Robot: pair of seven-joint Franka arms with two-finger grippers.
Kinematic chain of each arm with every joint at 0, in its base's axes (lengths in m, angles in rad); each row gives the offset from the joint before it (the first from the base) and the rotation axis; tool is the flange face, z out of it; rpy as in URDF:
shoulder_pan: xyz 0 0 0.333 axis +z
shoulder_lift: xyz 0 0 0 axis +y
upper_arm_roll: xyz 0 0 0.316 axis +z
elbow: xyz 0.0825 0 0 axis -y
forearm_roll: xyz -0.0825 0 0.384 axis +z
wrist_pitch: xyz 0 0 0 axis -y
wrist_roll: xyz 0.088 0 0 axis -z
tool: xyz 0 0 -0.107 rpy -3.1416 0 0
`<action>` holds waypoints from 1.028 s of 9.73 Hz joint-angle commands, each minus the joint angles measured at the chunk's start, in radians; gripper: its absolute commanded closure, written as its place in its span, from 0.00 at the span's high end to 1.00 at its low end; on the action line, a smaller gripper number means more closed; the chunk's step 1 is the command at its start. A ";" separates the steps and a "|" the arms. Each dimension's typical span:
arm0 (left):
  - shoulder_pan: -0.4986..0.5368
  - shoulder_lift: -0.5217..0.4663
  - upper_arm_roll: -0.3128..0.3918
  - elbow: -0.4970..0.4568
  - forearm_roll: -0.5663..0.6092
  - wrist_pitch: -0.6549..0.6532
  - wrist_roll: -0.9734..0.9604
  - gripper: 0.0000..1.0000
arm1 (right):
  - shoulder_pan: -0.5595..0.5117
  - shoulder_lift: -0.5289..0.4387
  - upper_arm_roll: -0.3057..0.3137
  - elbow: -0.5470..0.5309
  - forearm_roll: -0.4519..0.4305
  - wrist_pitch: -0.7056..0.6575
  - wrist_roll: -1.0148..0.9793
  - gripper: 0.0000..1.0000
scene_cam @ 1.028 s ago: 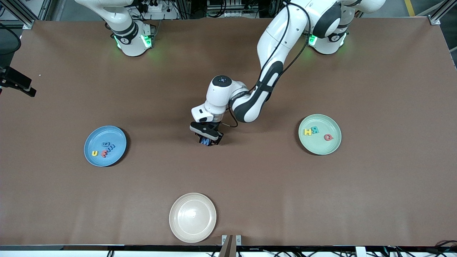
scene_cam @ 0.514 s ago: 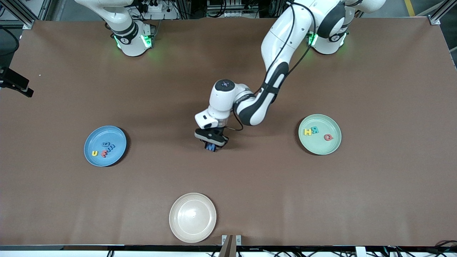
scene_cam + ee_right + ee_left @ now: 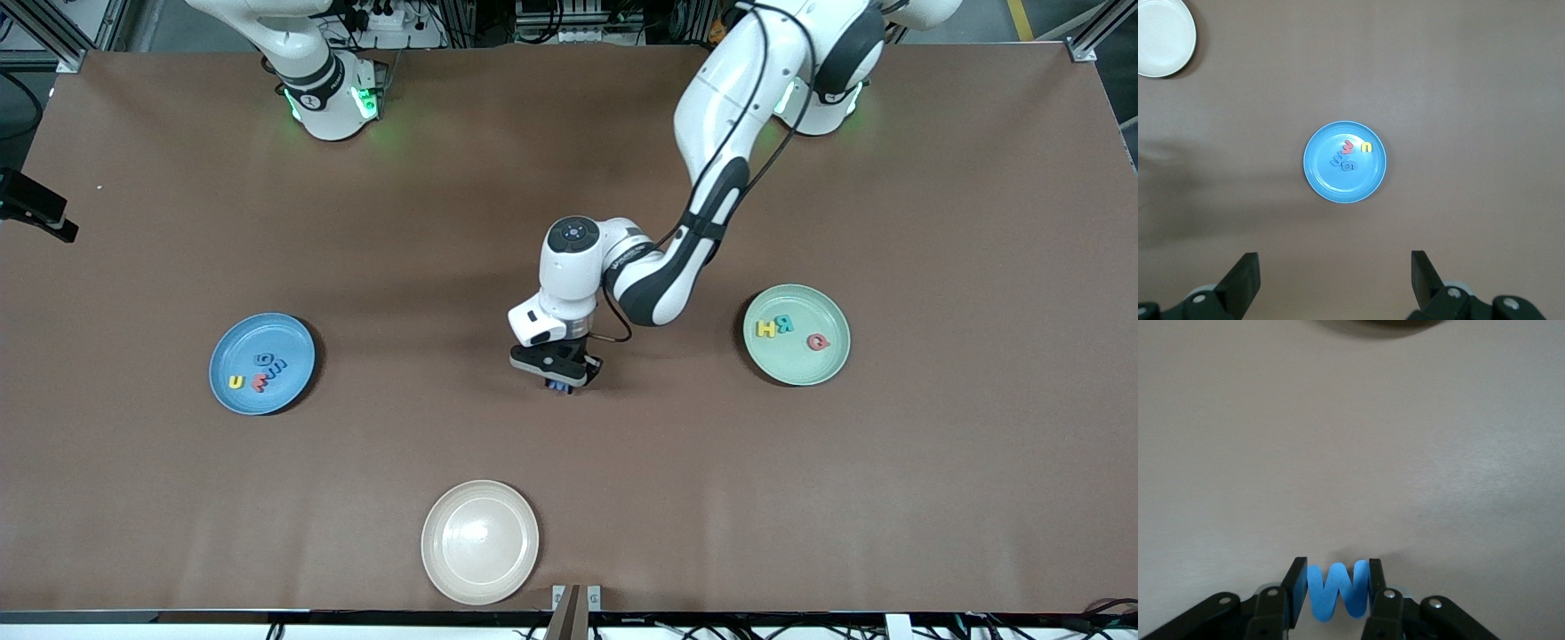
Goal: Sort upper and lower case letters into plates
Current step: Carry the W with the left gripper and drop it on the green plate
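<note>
Left gripper [image 3: 558, 384] over mid-table bare brown top, fingers clamped on blue letter W [image 3: 1337, 590]; mint green plate [image 3: 834, 365] lies at its three o'clock, blue plate [image 3: 286, 400] at nine. Right gripper [image 3: 1335, 280] waits high over the blue plate, jaws spread wide, holding nothing.

A blue W [image 3: 1337, 590] is showing between black fingers [image 3: 1295, 590]; plates are showing blue [image 3: 233, 354], mint green [image 3: 800, 367] and cream [image 3: 480, 542] on brown table [image 3: 933, 498].

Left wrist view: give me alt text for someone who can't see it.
The left gripper is shut on a blue letter W, pinched upright between its two black fingers above the bare brown table. Nothing else shows except a dark curved shape at one edge of the picture.
</note>
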 commanded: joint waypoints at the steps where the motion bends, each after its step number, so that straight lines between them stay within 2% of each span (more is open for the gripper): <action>1: 0.121 -0.101 -0.110 -0.054 -0.018 -0.153 0.136 0.23 | -0.008 0.007 0.005 0.000 0.041 -0.005 -0.014 1.00; 3: 0.241 -0.185 -0.188 -0.130 -0.019 -0.261 0.251 0.23 | -0.005 0.004 0.005 -0.005 0.040 -0.007 -0.014 1.00; 7: 0.523 -0.429 -0.320 -0.497 -0.019 -0.280 0.401 0.23 | -0.002 0.000 0.003 -0.022 0.032 -0.007 -0.014 1.00; 10: 0.736 -0.517 -0.415 -0.674 -0.019 -0.275 0.522 0.23 | 0.000 0.005 0.008 -0.020 0.031 -0.007 -0.013 1.00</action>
